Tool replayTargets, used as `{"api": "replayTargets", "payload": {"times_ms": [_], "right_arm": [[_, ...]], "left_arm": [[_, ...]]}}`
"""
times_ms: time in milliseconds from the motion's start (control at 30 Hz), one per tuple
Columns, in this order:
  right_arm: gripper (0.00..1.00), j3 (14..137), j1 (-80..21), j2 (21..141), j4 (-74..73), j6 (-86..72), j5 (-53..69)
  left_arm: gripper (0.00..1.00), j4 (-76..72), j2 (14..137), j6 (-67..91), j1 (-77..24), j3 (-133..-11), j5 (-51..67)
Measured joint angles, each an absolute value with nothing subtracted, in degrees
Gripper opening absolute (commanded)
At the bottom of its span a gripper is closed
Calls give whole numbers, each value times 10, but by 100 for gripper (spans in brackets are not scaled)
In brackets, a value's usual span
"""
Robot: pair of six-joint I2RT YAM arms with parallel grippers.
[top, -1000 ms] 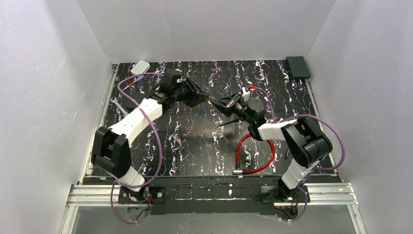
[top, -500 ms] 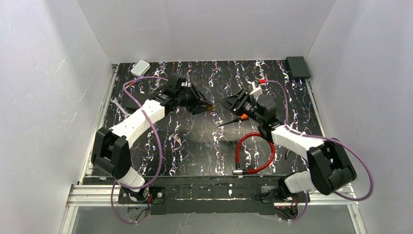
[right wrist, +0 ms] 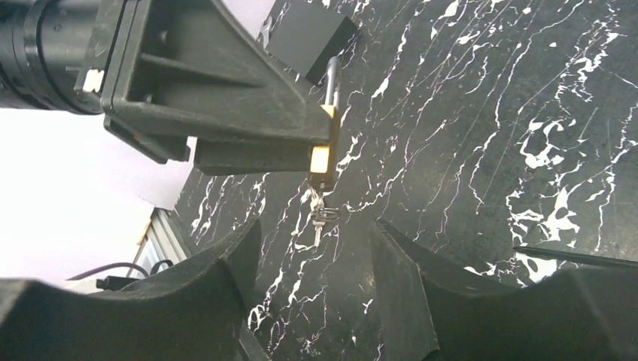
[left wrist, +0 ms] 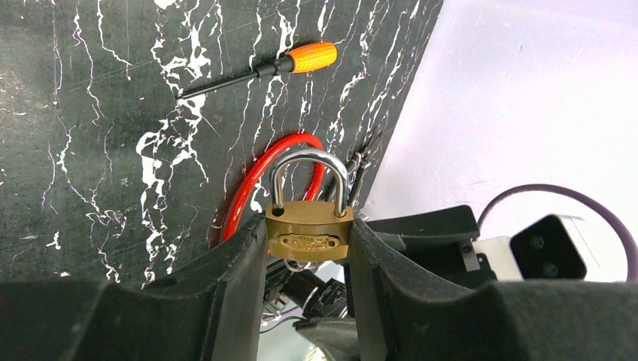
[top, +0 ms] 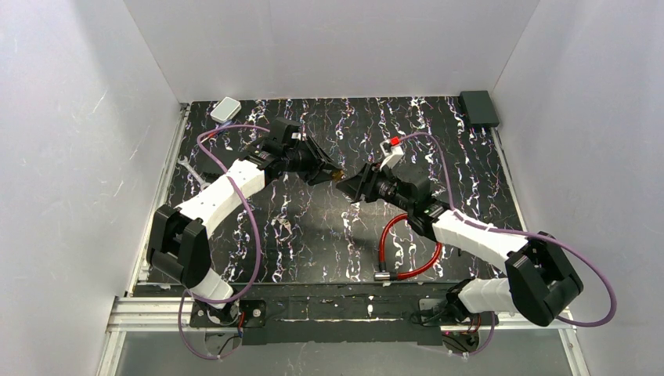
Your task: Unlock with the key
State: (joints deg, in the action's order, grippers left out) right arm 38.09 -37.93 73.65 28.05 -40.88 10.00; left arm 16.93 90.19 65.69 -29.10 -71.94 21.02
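Left fingers (left wrist: pixel 233 286) are clamped on the padlock (left wrist: pixel 308 233), right fingers (right wrist: pixel 226 289) spread before its hanging key (right wrist: pixel 319 216); shackle (left wrist: pixel 308 159) not yet released.

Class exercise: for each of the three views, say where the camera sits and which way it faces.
Top external: high behind the bases, looking down on the table; both arms show.
Left wrist: looks along the left gripper, shut on the brass padlock, across the table.
Right wrist: looks past the open right gripper at that padlock and its hanging keys.
Shared: both wrist views show the padlock.
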Motion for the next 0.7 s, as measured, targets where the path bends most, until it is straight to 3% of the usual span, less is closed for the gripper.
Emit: {"api": "replayTargets", "payload": {"times_ms": [467,700], "right_arm": [[51,443,-427,797,286,-356,-5],[18,454,-439,821,287,-351,-36]], "left_arm": [[0,172,902,669,-290,-720,214],[0,171,902,672,-289,-720,214]]}}
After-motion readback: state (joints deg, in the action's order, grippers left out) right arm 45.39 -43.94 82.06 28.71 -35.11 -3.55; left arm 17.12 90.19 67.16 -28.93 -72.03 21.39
